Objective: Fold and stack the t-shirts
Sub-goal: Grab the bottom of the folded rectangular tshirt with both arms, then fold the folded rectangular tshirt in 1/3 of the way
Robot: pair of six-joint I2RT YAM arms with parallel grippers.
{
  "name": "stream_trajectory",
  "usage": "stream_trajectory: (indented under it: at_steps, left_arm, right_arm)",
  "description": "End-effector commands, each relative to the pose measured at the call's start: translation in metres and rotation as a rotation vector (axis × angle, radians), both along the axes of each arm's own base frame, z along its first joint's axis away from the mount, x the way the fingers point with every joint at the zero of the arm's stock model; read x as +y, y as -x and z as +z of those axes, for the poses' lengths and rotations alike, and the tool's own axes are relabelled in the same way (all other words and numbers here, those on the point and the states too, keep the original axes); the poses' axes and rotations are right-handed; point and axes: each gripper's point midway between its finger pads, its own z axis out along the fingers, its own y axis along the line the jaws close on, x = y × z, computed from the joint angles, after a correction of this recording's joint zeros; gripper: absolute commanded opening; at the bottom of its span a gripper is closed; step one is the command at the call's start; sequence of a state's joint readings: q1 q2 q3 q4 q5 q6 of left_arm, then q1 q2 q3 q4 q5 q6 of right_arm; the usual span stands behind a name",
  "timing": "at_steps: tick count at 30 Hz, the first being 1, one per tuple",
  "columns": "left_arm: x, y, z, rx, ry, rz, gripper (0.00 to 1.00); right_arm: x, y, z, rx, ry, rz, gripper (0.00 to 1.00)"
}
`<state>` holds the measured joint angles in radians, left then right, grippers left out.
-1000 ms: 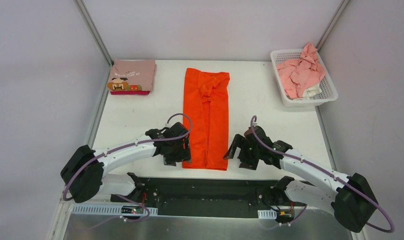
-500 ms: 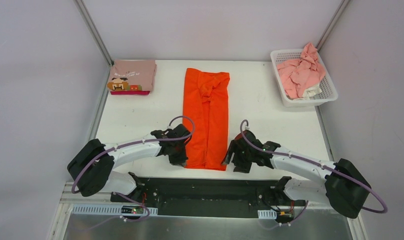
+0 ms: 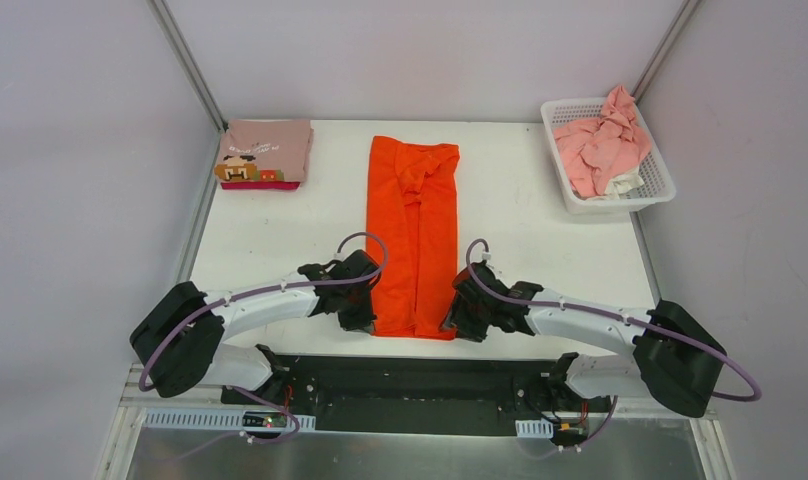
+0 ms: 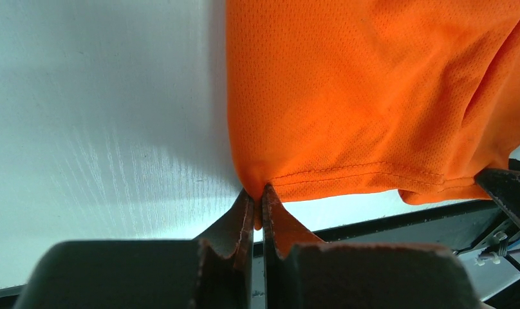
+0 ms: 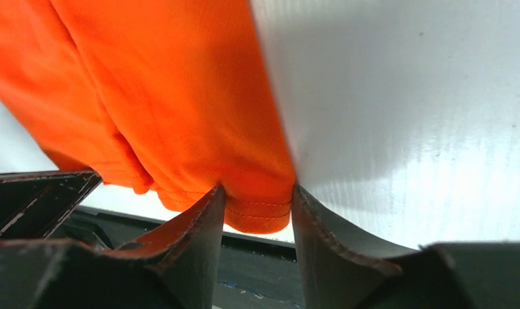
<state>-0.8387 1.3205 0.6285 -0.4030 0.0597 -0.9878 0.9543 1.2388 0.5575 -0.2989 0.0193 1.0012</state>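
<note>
— Where is the orange shirt (image 3: 414,235) now?
— It lies flat in the middle of the table (image 3: 540,230), folded into a long strip, with its hem at the near edge.
— And the left end effector (image 4: 258,192)?
— Its jaws are almost together, and they pinch the near left corner of the hem.
— The right end effector (image 5: 257,190) also?
— Not the same. Its fingers (image 5: 203,219) stand apart, one on each side of the near right corner, with the cloth between them.
— Other shirts?
— A pink shirt (image 3: 268,150) with a pixel face lies folded on a magenta shirt (image 3: 270,184) at the far left. The light pink shirts (image 3: 602,140) are crumpled in the basket (image 3: 660,185).
</note>
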Motion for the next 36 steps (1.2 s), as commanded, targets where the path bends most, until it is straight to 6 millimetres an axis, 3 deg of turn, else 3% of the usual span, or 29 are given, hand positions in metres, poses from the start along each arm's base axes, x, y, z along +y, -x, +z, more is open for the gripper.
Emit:
stream_trajectory:
  at_steps: [1, 2, 6, 8, 13, 21, 28, 36]
  left_arm:
    - [0.018, 0.012, -0.014, 0.026, -0.077, -0.006, 0.0]
    - [0.018, 0.012, -0.014, 0.027, -0.078, -0.009, 0.0]
    - [0.018, 0.016, -0.013, 0.041, -0.072, -0.024, 0.0]
    - [0.02, 0.022, -0.011, 0.058, -0.068, -0.038, 0.0]
    - [0.027, 0.041, -0.007, 0.074, -0.01, -0.062, 0.0]
    - [0.019, 0.052, 0.017, 0.033, 0.148, -0.076, 0.0]
    - [0.003, 0.022, 0.061, -0.138, 0.22, -0.091, 0.0]
    - [-0.001, -0.026, 0.086, -0.28, 0.11, -0.047, 0.0]
  right_arm:
    - [-0.028, -0.001, -0.011, -0.017, 0.162, -0.046, 0.41]
    - [-0.029, 0.002, -0.012, -0.01, 0.165, -0.041, 0.39]
    - [-0.031, 0.013, -0.015, 0.024, 0.16, -0.017, 0.1]
    - [-0.031, 0.02, -0.017, 0.044, 0.141, -0.004, 0.0]
    - [-0.01, 0.044, -0.013, 0.094, -0.022, 0.081, 0.0]
    - [0.01, 0.054, 0.015, 0.054, -0.151, 0.128, 0.0]
    - [0.033, 0.029, 0.056, -0.054, -0.165, 0.146, 0.0]
    - [0.02, -0.017, 0.082, -0.21, -0.031, 0.066, 0.0]
